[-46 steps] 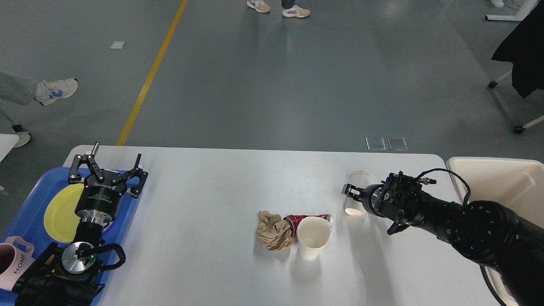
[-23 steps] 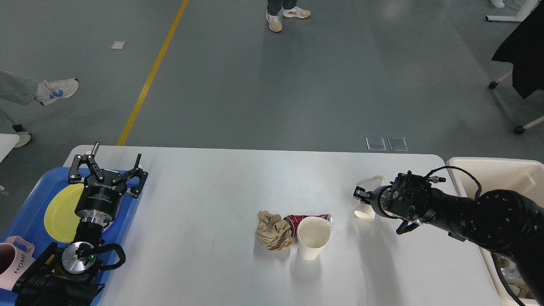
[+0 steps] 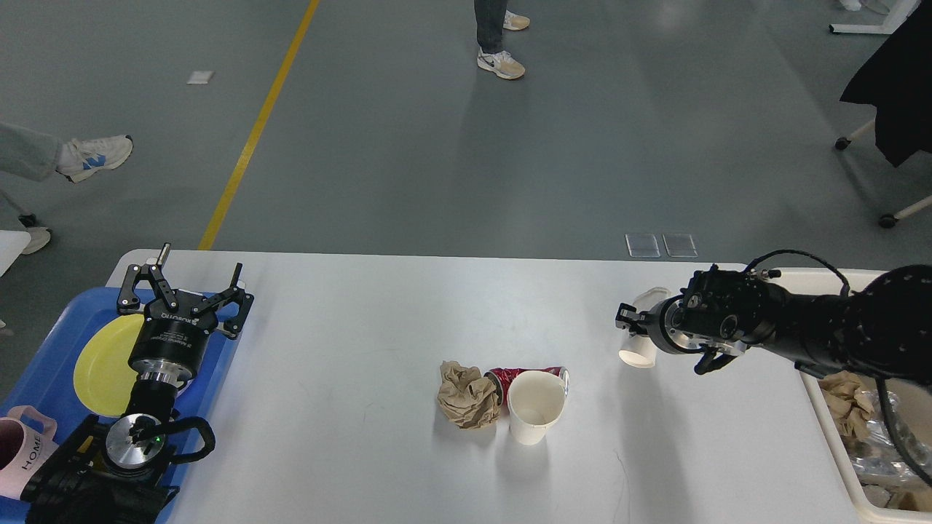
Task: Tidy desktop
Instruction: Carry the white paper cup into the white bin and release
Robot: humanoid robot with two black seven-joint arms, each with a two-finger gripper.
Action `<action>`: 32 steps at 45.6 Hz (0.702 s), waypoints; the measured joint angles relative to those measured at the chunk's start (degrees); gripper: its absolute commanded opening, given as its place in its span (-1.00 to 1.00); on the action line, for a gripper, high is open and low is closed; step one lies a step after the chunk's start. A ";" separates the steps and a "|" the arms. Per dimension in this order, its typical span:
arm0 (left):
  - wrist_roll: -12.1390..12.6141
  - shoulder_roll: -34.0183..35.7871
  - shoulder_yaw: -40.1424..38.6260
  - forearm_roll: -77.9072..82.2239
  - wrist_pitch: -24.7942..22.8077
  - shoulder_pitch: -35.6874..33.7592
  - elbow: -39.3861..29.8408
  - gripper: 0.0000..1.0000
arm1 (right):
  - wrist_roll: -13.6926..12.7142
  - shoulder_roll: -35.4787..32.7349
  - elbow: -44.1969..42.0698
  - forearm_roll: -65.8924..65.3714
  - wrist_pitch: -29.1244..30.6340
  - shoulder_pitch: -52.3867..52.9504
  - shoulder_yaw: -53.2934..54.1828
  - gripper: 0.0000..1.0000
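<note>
The white desktop (image 3: 378, 313) holds a crumpled brown paper ball (image 3: 467, 396), a crushed red can (image 3: 518, 376) lying on its side, and an upright white paper cup (image 3: 536, 407), all close together at the middle front. My right gripper (image 3: 632, 324) is shut on a clear plastic cup (image 3: 642, 342), held tilted above the right part of the desktop. My left gripper (image 3: 182, 285) is open and empty above the blue tray (image 3: 54, 324) at the left.
The blue tray carries a yellow plate (image 3: 102, 364) and a pink mug (image 3: 18, 447). A cream bin (image 3: 848, 437) at the right edge holds crumpled paper and foil. People's feet (image 3: 502, 62) stand on the grey floor beyond the table.
My right gripper has lifted the clear cup off the desktop, tilted it, and moved it right and up toward the bin. The left arm has not moved.
</note>
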 measured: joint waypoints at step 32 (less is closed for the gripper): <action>0.08 0.09 0.00 0.00 0.00 0.05 0.00 0.93 | 20.54 -4.96 45.27 -2.49 31.03 61.09 -39.76 -1.00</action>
